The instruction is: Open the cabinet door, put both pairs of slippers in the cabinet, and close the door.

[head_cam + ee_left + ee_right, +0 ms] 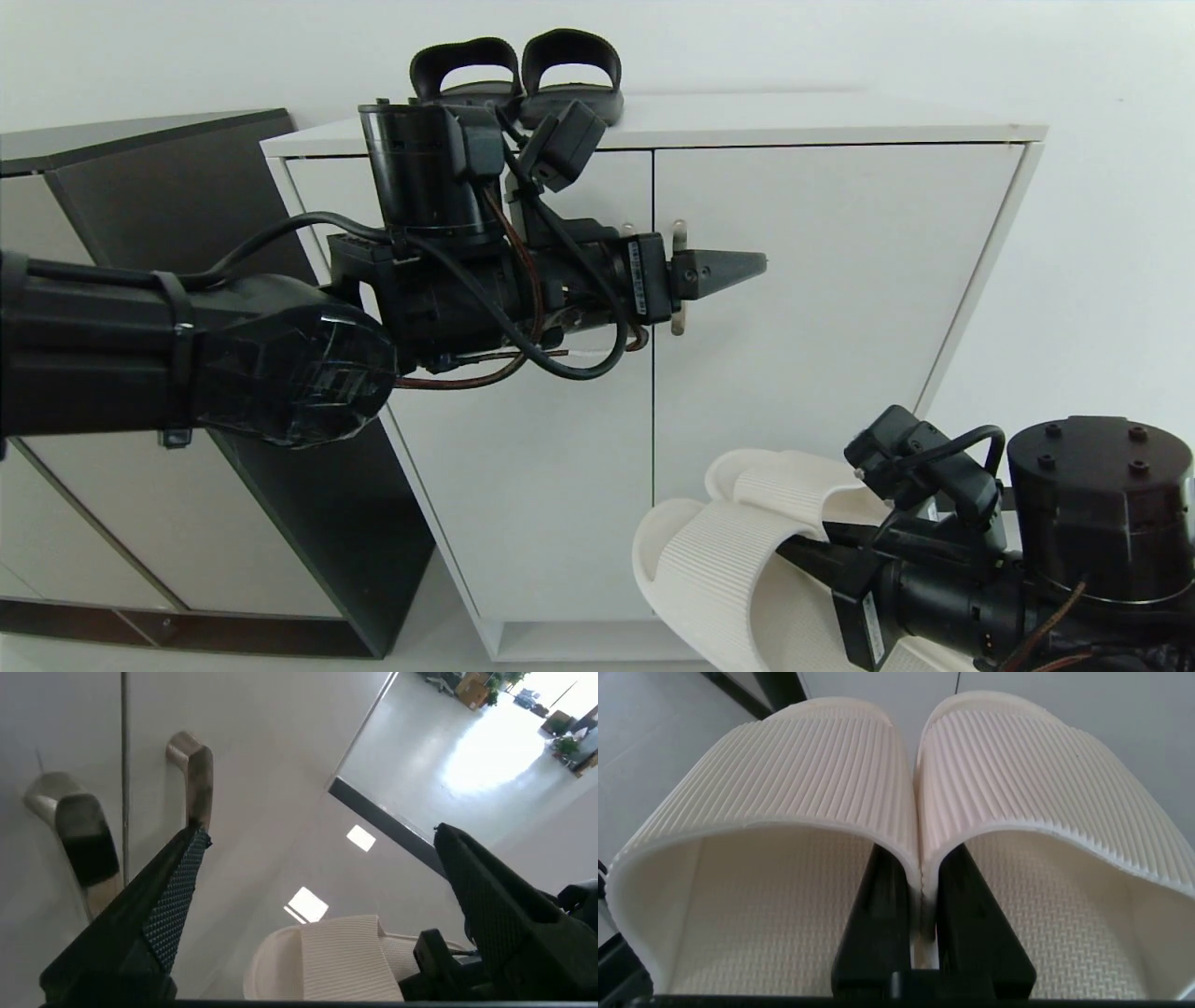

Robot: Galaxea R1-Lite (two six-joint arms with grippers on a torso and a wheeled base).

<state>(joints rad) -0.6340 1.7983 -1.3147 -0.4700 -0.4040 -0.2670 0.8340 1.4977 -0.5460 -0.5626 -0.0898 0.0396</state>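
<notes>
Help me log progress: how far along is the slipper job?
Done: the right gripper clamps the white slippers. In hand: the left gripper, open, is at the handle of the shut cabinet door. Left: open it, stow both pairs, including the black slippers on the cabinet top, close it.

Cabinet: white, both doors shut.
Black slippers: side by side on the cabinet top.
White slippers: ribbed pair, pinched together in right end effector, low before the right door.
</notes>
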